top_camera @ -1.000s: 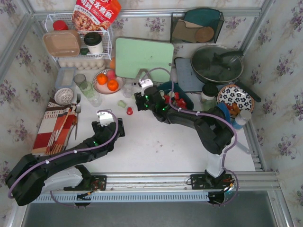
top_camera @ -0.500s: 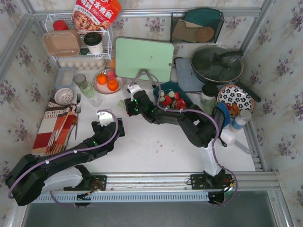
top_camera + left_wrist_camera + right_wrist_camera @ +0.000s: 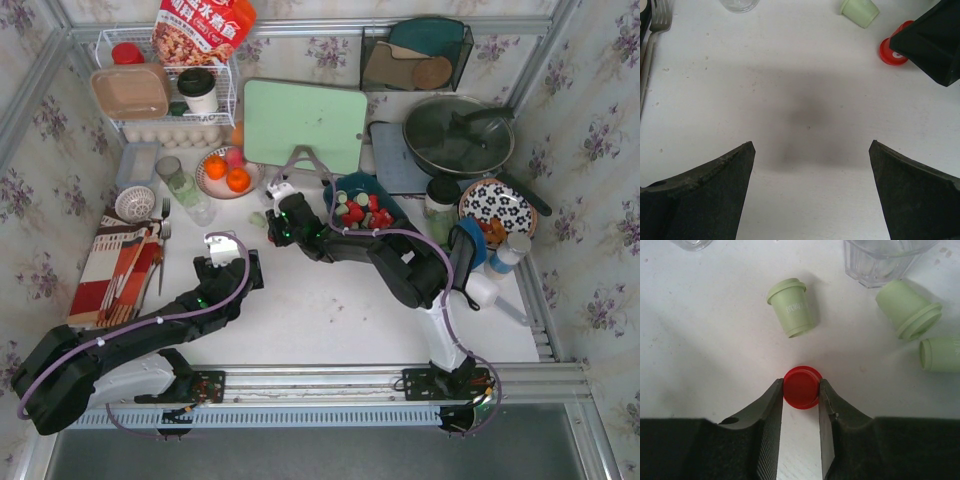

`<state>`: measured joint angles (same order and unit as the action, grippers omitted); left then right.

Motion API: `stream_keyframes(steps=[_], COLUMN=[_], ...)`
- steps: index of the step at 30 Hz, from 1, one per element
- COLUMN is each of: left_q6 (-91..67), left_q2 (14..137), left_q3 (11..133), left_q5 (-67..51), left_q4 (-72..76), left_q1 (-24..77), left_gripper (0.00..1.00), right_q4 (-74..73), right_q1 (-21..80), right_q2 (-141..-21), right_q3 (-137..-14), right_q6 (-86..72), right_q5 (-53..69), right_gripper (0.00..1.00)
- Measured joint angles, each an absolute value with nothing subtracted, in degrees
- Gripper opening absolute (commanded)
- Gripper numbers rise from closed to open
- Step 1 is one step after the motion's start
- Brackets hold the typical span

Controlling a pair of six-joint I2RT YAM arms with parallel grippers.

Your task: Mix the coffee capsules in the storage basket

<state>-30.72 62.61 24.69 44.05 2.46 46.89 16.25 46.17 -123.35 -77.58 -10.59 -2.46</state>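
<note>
1. Top external: white table point(image 3: 330, 310); teal basket point(image 3: 352, 179) sits behind centre, holding red and green capsules point(image 3: 360, 212).
2. Wide-open left tool point(image 3: 810, 145) hovers over bare table.
3. Narrowed right tool point(image 3: 801, 383) clasps a red capsule point(image 3: 801, 388) (standing on the table, left of the basket, outside it).
4. Three green capsules point(image 3: 792, 307) lie on the table near it, two beside a glass point(image 3: 880, 260).

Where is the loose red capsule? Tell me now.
In the right wrist view, the red capsule sits on the table, gripped by the right tool, with a pale green capsule just beyond it.
</note>
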Motion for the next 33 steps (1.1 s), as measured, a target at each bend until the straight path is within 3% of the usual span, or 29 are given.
stream_keyframes(steps=[4,11,18,27,33], left_q6=[-30.72,-30.72,-30.72,-30.7,-30.79], left_q2=[62.65,62.65,62.72,63.7,65.01], left_q3=[24.69,24.69,24.86,26.44,28.23], left_q5=[44.05,44.05,44.05,43.86,43.18], left_q4=[2.33,2.31,2.04,0.71,0.08], left_q1=[46.89,46.89,46.87,46.72,46.72], left_gripper=[0.99,0.99,0.99,0.99,0.99], right_q4=[15.9,16.05,17.56,20.71,24.73], right_q1=[46.19,46.17,45.36,39.2,33.47], right_q2=[-122.72,-115.96,-104.95,-94.0,-92.29], right_q3=[-77.28,-73.76,-67.24,-55.57,-48.93], right_q6=[-10.09,-9.47,-6.98,-5.87,-7.18], right_q5=[-3.09,-5.37,-15.25,-26.79,-26.09], right_gripper=[0.21,0.21,0.19,0.19,0.19])
